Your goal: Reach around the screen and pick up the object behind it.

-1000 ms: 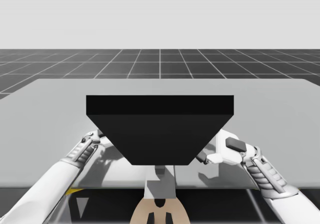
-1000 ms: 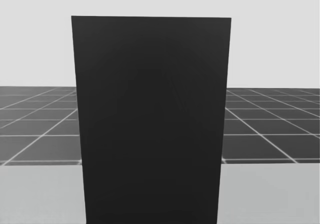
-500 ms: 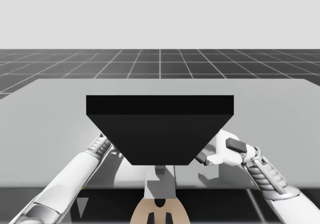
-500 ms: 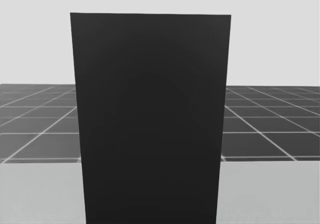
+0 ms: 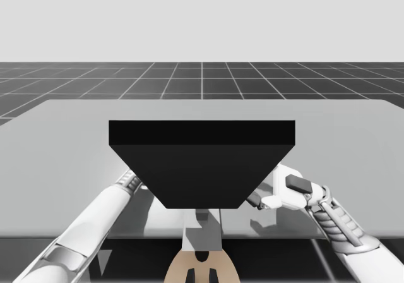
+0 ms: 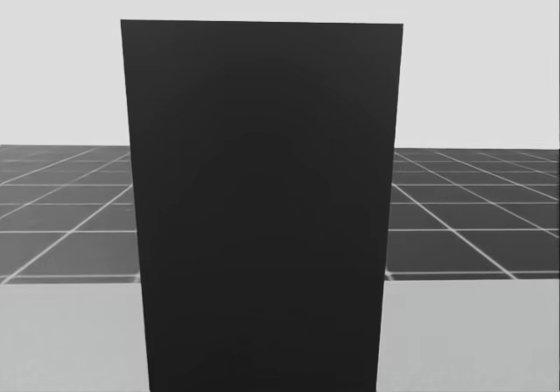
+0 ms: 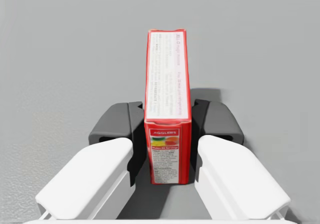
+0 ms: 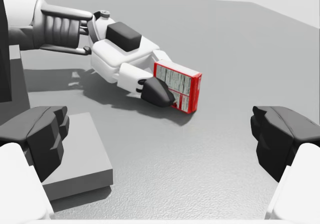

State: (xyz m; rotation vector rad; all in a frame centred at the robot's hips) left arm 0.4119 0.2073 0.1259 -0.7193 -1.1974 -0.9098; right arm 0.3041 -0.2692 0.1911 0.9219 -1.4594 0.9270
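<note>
A tall black screen [image 5: 202, 163] [image 6: 262, 208] stands on the grey table [image 5: 353, 138]. A red box [image 7: 167, 109] lies on the table between the fingers of my left gripper [image 7: 167, 134], which press on its two long sides, so it is shut on the box. My right wrist view shows the same red box [image 8: 182, 86] in my left gripper [image 8: 170, 90], past the screen's edge [image 8: 4, 49]. In the high view my left arm [image 5: 95, 220] runs in behind the screen. My right gripper [image 8: 160, 144] is open, well short of the box, with nothing between its fingers.
A low grey slab [image 8: 80, 154] lies on the table beside my right gripper's finger [image 8: 42, 136], at the foot of the screen. Bare table [image 8: 235, 49] stretches beyond the box. My right hand [image 5: 291, 191] sits at the screen's right lower corner.
My left arm has slid further in behind the screen, its hand now hidden in the high view. The right arm has barely moved. My head has turned slightly.
</note>
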